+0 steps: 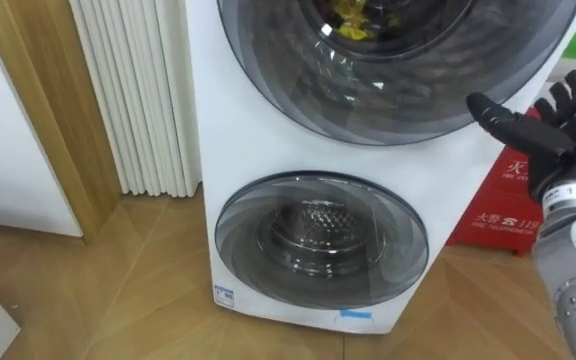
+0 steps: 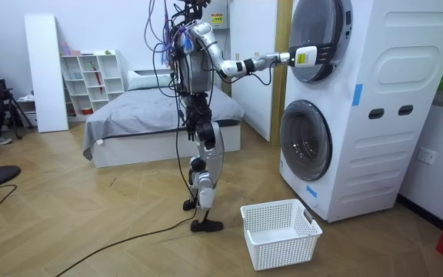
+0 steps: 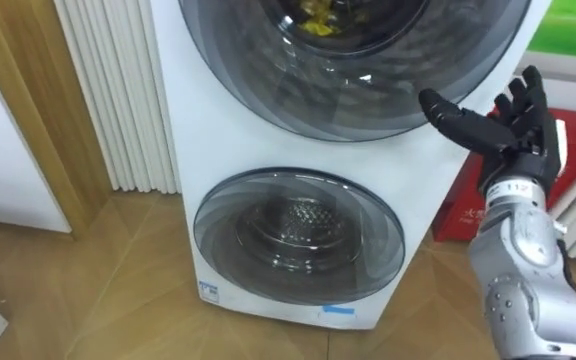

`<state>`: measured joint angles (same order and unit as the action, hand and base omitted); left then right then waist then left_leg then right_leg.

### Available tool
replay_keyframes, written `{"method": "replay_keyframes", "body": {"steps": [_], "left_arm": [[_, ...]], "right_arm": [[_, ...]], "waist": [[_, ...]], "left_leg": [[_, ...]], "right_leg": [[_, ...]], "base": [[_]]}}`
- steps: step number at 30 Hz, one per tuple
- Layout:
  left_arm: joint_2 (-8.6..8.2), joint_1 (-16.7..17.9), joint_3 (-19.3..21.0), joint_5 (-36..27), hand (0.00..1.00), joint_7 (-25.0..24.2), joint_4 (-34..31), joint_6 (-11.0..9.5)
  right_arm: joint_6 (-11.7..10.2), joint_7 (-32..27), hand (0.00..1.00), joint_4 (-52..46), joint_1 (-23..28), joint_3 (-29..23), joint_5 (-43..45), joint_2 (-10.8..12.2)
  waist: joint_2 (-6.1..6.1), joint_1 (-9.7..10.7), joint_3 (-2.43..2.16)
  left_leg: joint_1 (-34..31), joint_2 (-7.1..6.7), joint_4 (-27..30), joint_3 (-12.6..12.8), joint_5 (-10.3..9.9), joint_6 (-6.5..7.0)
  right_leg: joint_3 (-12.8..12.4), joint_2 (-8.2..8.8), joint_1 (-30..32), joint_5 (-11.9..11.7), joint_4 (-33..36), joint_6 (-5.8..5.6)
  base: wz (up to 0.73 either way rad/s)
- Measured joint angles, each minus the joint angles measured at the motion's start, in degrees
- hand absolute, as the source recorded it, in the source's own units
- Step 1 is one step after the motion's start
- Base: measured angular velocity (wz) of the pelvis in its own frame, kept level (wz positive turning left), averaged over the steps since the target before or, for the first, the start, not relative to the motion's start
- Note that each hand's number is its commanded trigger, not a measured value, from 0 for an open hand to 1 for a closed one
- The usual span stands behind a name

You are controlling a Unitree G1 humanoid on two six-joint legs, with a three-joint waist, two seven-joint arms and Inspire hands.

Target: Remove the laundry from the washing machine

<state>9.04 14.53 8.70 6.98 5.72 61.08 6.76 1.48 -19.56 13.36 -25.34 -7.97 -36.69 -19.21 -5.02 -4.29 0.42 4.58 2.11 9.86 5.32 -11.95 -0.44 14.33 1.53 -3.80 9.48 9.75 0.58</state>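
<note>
Clothes: crumpled yellow cloth (image 1: 353, 22) seen thru glass, inside upper drum; rest of load not discernible. Judged soft, light, limp; may be damp & heavier, may snag or drag other pcs out w/ it. Best hold: bunch a thick fold betw. curled fingers + thumb, not a thin edge. Cloth sits behind round grey-tinted glass upper door (image 1: 398, 90), which looks closed, so door comes first. My right hand (image 1: 558, 135): fingers spread straight, thumb out twd door's right rim, holding nothing; contact w/ door unclear. Below: round glass lower door (image 1: 320, 240), bare metal drum behind. Both set in white stacked washing machine (image 1: 208, 120); red box (image 1: 498, 200) beside it, right. Room view: I stand facing the machine, white plastic lattice basket (image 2: 283, 250) on floor near my feet, likely drop pt.
</note>
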Motion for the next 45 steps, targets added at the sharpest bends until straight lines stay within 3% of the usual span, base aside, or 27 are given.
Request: {"method": "replay_keyframes", "body": {"steps": [7, 15, 20, 27, 33, 42, 45], "left_arm": [[0.95, 0.30, 0.00, 3.39, 0.00, -0.78, -1.52, 0.58], [0.98, 0.33, 0.00, 3.94, 0.00, -1.48, -2.92, 1.69], [0.99, 0.89, 0.00, 3.89, 0.00, -1.49, -4.29, 1.97], [1.60, 0.62, 0.04, 3.95, 0.00, -2.71, -4.43, 2.95], [1.94, 0.64, 0.00, 3.88, 0.00, -3.88, -4.21, 3.01], [2.98, 0.74, -1.19, 3.91, 0.00, -4.13, -4.21, 2.65], [3.07, -0.07, -1.20, 3.88, 0.00, -4.16, -3.64, 2.14]], "right_arm": [[0.03, 1.67, 0.00, 4.11, -3.02, 0.15, 0.30, -3.00], [1.12, 2.23, 0.00, 8.33, -7.69, 0.16, 0.61, -4.99], [1.16, 4.44, 0.00, 13.58, -9.43, 3.10, 0.78, -7.69], [2.41, 8.50, 0.00, 21.87, -13.43, 4.42, 1.26, -8.27], [2.42, 9.58, 0.00, 22.37, -14.13, 4.59, 0.59, -9.10], [2.41, 9.74, 0.00, 18.69, -13.52, 6.25, 2.31, -9.77], [2.41, 9.54, 0.00, 13.41, -10.56, 6.26, 3.32, -9.69]], "waist": [[-0.56, -0.71, -0.38], [-0.56, -0.58, -0.39], [-0.57, -0.92, -0.39], [-0.52, -0.74, -0.37], [-0.50, -0.80, -0.36], [-0.42, -0.53, -0.39], [-0.41, -0.79, -0.40]], "left_leg": [[-0.14, -0.05, 0.06, -0.76, 0.00, 0.00], [-0.86, -0.07, 0.73, -1.52, 0.01, 0.00], [-0.78, -0.08, 0.80, -1.47, 0.01, 0.00], [-0.90, -0.05, 0.98, -1.42, 0.01, 0.00], [-0.94, -0.05, 0.95, -1.42, 0.01, -0.01], [-0.61, 0.15, 0.93, -0.68, 0.01, -0.02], [0.05, 0.23, 0.74, -0.22, 0.01, -0.02]], "right_leg": [[0.57, 0.03, -0.16, 0.00, 0.00, 0.00], [1.63, 0.12, -0.11, -0.02, -0.03, 0.03], [1.59, 0.11, -0.19, -0.04, -0.01, 0.07], [1.50, 0.10, -0.17, -0.07, 0.03, 0.11], [1.55, 0.08, -0.17, -0.08, 0.07, 0.13], [0.99, -0.01, 0.00, -0.13, 0.08, 0.22], [-0.01, -0.19, -0.06, -0.20, 0.09, 0.32]], "base": [[0.04], [0.05], [0.00], [0.00], [0.00], [-0.06], [-0.19]]}}
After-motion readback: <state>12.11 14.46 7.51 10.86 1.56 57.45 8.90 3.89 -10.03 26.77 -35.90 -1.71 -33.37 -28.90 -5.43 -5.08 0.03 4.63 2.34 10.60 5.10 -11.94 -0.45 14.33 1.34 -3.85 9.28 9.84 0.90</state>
